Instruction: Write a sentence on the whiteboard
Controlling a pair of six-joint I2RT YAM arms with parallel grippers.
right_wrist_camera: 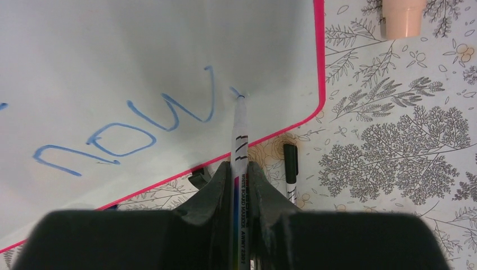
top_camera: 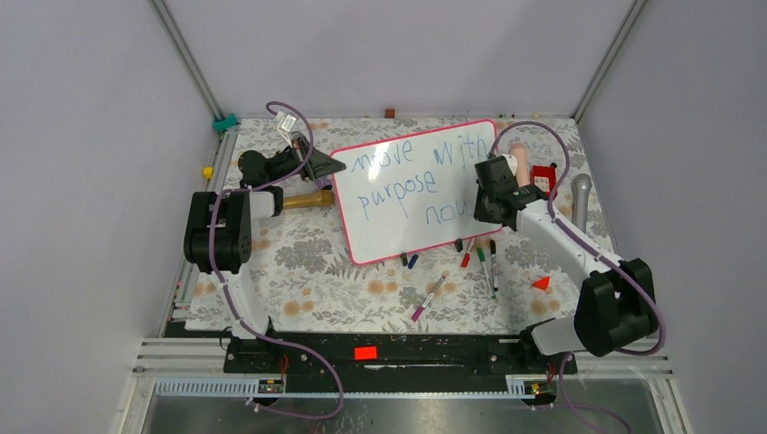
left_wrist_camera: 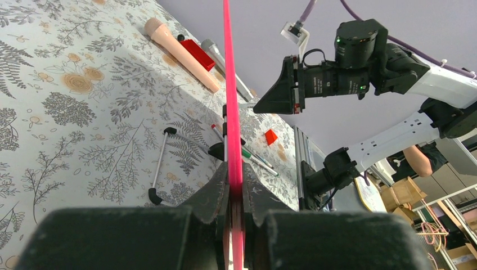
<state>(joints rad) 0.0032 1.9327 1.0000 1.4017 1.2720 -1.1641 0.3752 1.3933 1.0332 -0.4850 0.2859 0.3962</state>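
Note:
The whiteboard (top_camera: 407, 217) with a pink-red rim stands tilted at the table's middle. The sentence (top_camera: 411, 176) in blue reads "move with purpose now" in three slanted rows. My left gripper (top_camera: 330, 166) is shut on the board's left edge; in the left wrist view the pink rim (left_wrist_camera: 230, 84) runs edge-on between the jaws of the left gripper (left_wrist_camera: 234, 183). My right gripper (top_camera: 482, 201) is shut on a whiteboard marker (right_wrist_camera: 239, 140), whose tip touches the board just right of "now" (right_wrist_camera: 129, 129). The right gripper (right_wrist_camera: 239, 171) is over the board's lower right corner.
Several loose markers (top_camera: 484, 262) lie below the board, one purple (top_camera: 427, 298) nearer the front. A wooden-handled tool (top_camera: 303, 199) lies left of the board. A peach handle (top_camera: 520, 163), a red block (top_camera: 543, 176) and a grey microphone (top_camera: 581, 201) lie at right. A small red piece (top_camera: 541, 283) sits front right.

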